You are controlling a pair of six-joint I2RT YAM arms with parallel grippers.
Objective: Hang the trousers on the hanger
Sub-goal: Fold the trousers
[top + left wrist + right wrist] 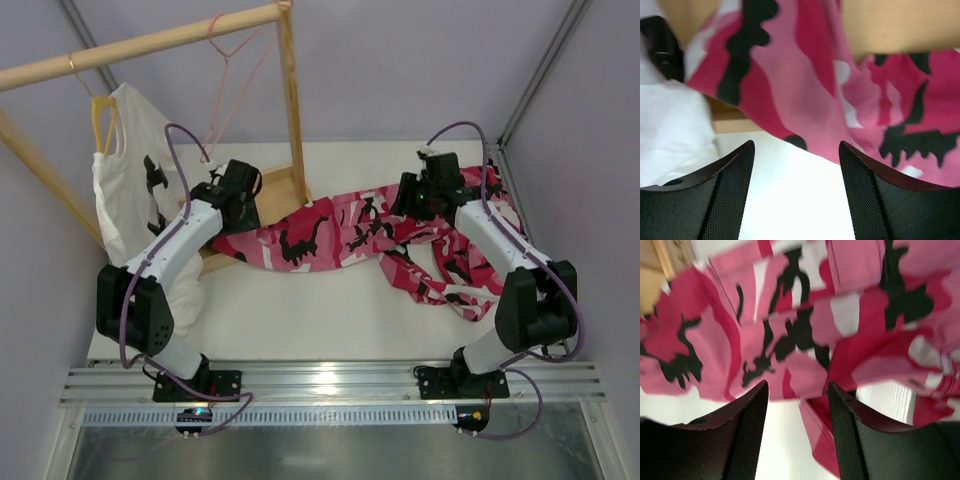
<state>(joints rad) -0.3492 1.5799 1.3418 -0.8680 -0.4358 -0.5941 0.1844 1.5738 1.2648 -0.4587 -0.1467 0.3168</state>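
Observation:
The pink camouflage trousers (340,235) lie spread across the white table from the wooden rack's base to the right side. The pale-pink wire hanger (232,70) hangs on the wooden rail at the back. My left gripper (238,205) is open and empty over the trousers' left end; the cloth (805,75) lies just ahead of its fingers (730,190). My right gripper (420,195) is open and empty above the trousers' bunched right part, with cloth (805,335) ahead of and partly between its fingers (850,440).
A wooden clothes rack (290,100) stands at the back left. A white T-shirt with black print (135,170) hangs on a yellow hanger (100,115) at its left. Metal frame posts stand at the back right (540,70).

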